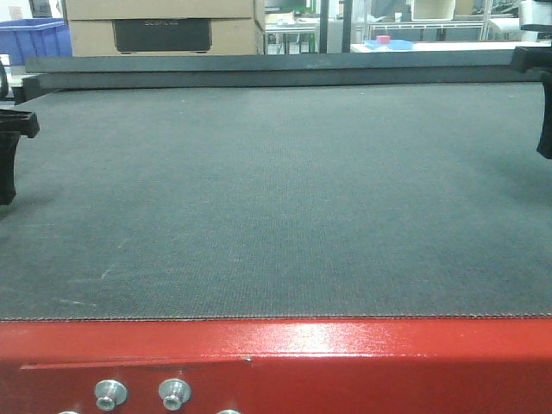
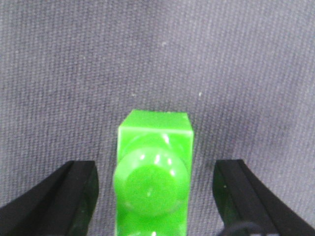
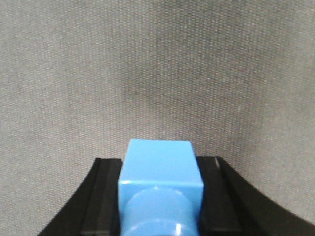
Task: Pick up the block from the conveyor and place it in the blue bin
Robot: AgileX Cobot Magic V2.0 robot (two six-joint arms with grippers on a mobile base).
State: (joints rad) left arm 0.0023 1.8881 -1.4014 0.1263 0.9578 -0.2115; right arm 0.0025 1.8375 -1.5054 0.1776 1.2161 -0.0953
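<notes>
Blocks sit in both wrist views: a green block (image 2: 153, 162) between the wide-spread fingers of the left tool (image 2: 155, 169), touching neither, and a blue block (image 3: 160, 182) clamped in the right tool (image 3: 158, 164). Grey woven conveyor table (image 1: 276, 198) lies beneath, and a blue bin (image 1: 33, 39) stands beyond its far left corner.

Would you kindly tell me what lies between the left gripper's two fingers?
A green block, in the left wrist view; conveyor belt shows between it and each of the fingers, so the left gripper is open.
</notes>
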